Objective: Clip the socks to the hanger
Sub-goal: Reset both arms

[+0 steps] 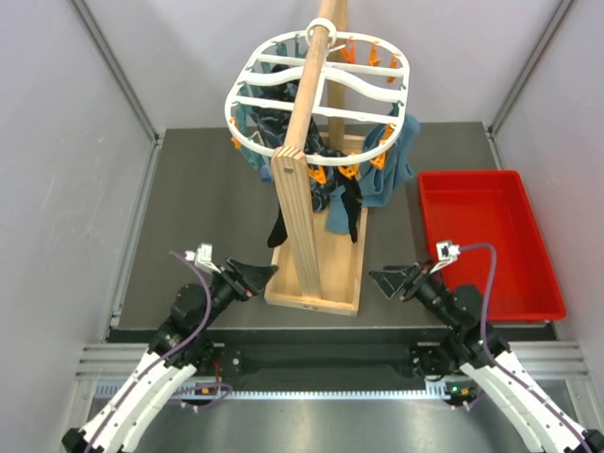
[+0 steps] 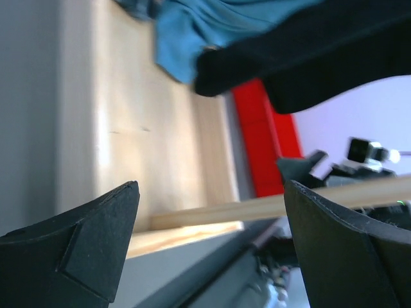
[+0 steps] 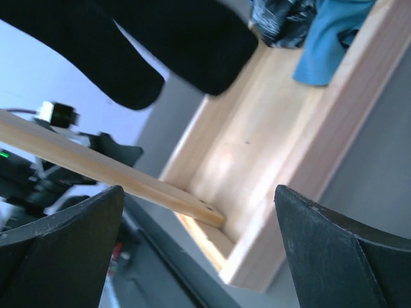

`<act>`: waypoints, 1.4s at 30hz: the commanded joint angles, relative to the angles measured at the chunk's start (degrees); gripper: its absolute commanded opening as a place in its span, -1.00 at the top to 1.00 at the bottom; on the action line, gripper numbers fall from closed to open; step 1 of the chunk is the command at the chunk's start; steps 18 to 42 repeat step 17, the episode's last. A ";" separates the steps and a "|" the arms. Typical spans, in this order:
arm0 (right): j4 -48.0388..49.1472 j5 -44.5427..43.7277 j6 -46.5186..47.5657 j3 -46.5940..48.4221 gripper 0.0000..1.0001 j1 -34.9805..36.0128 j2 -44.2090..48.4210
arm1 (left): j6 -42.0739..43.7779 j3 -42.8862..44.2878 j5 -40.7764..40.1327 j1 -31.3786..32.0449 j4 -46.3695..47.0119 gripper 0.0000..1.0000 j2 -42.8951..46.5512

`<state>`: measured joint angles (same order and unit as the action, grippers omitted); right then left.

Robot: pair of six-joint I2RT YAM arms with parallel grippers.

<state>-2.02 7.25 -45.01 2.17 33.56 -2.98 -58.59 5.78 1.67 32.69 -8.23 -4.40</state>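
a large white plastic oval drying hanger (image 1: 230, 109) with wavy cross bars hangs from a tall pale wooden pole (image 1: 302, 189) at 12 o'clock on the dark grey counter (image 1: 208, 208). small orange clothespins (image 1: 344, 172) line the hanger's near rim. long plain black fabric socks (image 1: 344, 215) dangle from these pins at the hanger's 6 o'clock side, their toes just above the pole's tray-like wooden base (image 1: 311, 288). blue-teal cloths (image 1: 392, 160) hang at the hanger's 4 o'clock edge. a red plastic rectangular tray (image 1: 472, 226) sits at 3 o'clock on the counter, well apart from the wooden base.

the left arm's fingers (image 1: 260, 274) hover at 8 o'clock of the base, pointing toward it, spread as wide as they go and holding nothing. the right arm's fingers (image 1: 387, 280) hover at 4 o'clock of the base, likewise fully spread and holding nothing. neither pair touches a sock or the hanger.

in the left wrist view, the black fingers (image 2: 77, 256) frame the base's pale floor, with the socks' (image 2: 308, 51) dark toes and a blue cloth (image 2: 192, 38) hanging at 12 o'clock. the right wrist view shows its fingers (image 3: 334, 256) framing the base's corner, with sock toes (image 3: 180, 38) at 11 o'clock.
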 commanded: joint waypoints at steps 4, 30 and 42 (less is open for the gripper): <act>0.80 -2.06 -11.68 -10.70 -0.99 -0.69 3.42 | -16.43 -13.75 10.54 -0.17 32.78 -0.98 1.07; -3.51 -1.89 -10.62 -10.70 -1.00 -0.69 7.28 | -15.33 -13.60 10.28 -0.17 27.91 -0.98 3.53; -3.51 -1.89 -10.62 -10.70 -1.00 -0.69 7.28 | -15.33 -13.60 10.28 -0.17 27.91 -0.98 3.53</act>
